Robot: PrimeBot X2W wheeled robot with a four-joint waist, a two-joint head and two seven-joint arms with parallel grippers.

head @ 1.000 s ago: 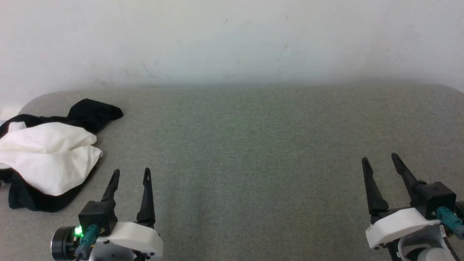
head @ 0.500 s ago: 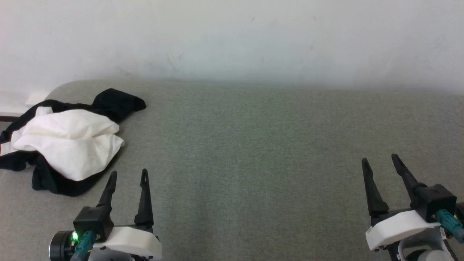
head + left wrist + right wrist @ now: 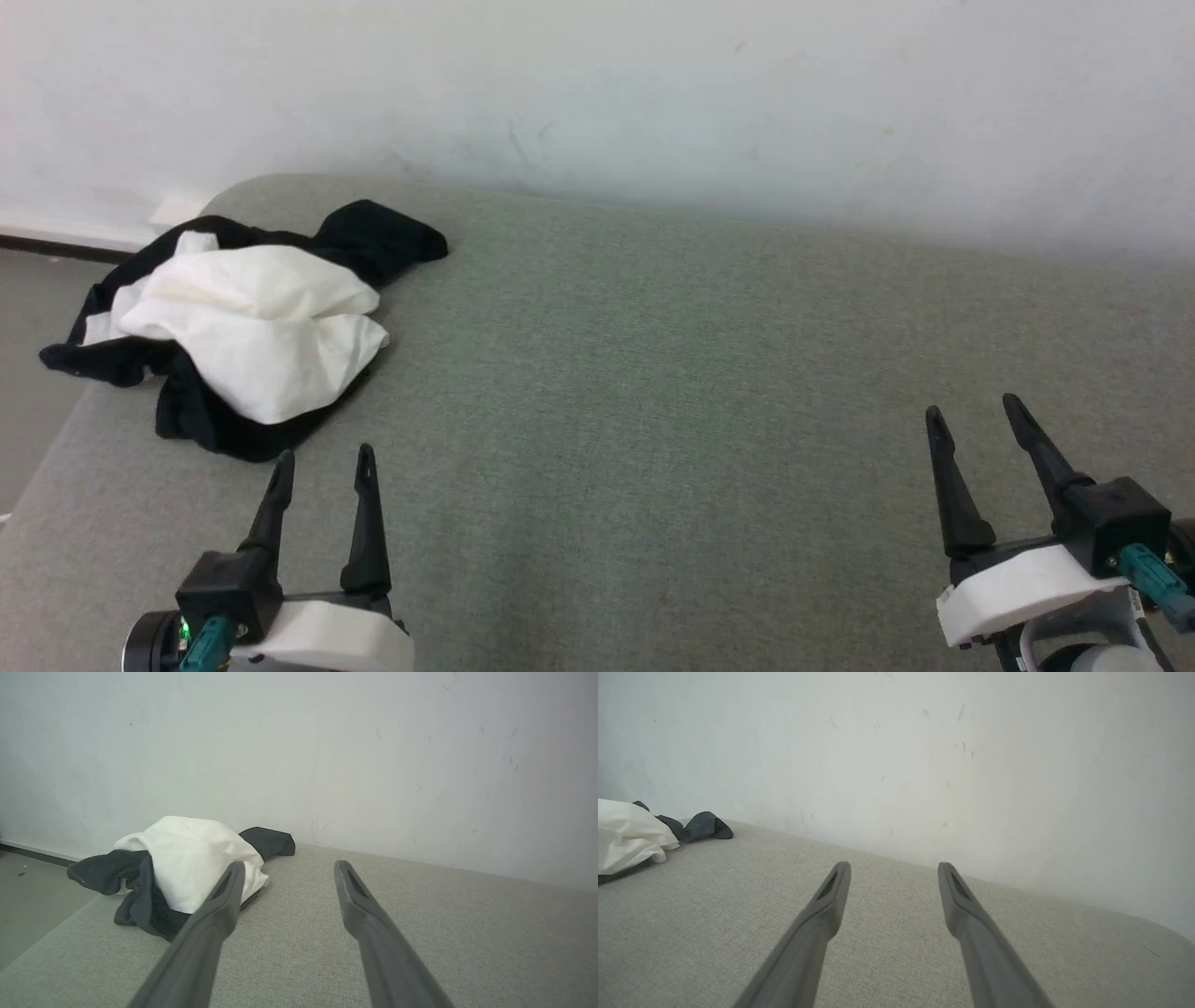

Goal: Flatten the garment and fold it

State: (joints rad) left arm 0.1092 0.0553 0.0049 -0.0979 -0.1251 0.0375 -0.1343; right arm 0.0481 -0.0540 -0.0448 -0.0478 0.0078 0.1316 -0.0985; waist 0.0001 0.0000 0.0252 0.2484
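Plainly, left pincer and right pincer gape empty; the head view catches the garment overhanging the grey surface.

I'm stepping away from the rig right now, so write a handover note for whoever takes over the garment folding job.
Left gripper: open, empty, just short of the garment, not touching it.
Right gripper: open, empty, above the grey surface, far to the right of the garment.
Garment: crumpled heap at the surface's far left corner, white bunched over black, one black part at the left edge.
Done: nothing; not flattened, not folded.
Left: grasp it, spread it flat mid-surface, then fold.
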